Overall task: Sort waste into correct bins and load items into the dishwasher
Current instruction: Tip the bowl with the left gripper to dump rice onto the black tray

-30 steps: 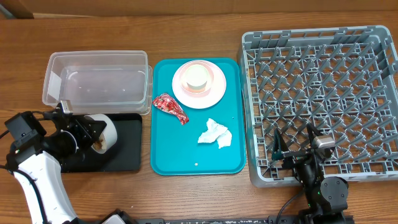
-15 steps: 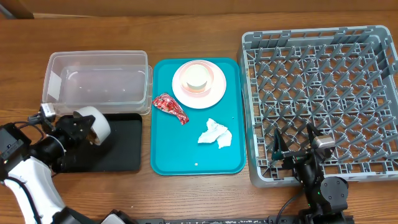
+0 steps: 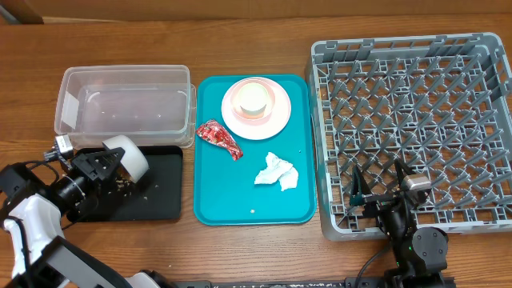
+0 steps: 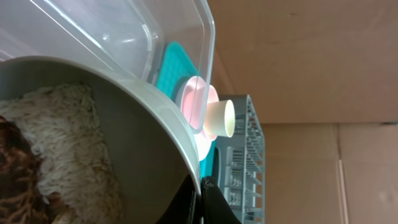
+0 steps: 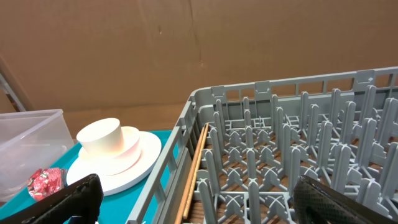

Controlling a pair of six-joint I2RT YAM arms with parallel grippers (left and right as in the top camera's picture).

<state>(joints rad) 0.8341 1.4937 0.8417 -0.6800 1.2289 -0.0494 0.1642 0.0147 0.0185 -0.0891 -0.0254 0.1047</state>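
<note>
My left gripper (image 3: 110, 166) is shut on the rim of the white bowl (image 3: 130, 156), which it holds tilted over the black tray (image 3: 156, 200), just in front of the clear tub (image 3: 124, 104). In the left wrist view the bowl (image 4: 143, 143) still holds rice grains (image 4: 68, 143) and a brown scrap (image 4: 15, 168). A few specks lie on the black tray. The cup (image 3: 254, 96) stands on the plate (image 3: 272, 120) on the teal tray (image 3: 240, 200), with the red wrapper (image 3: 218, 136) and the napkin (image 3: 276, 172). My right gripper (image 3: 378, 188) is open and empty over the front edge of the dish rack (image 3: 416, 104).
The right wrist view shows the rack's pegs (image 5: 298, 137), the cup (image 5: 102, 137), the plate (image 5: 124, 165) and the wrapper (image 5: 43, 182). The rack's high walls stand right of the teal tray. Bare wood table (image 3: 240, 40) lies behind the containers.
My left arm has drawn back to the left. The bowl has shifted slightly up and left towards the tub's corner and turned. The right arm has not moved.
</note>
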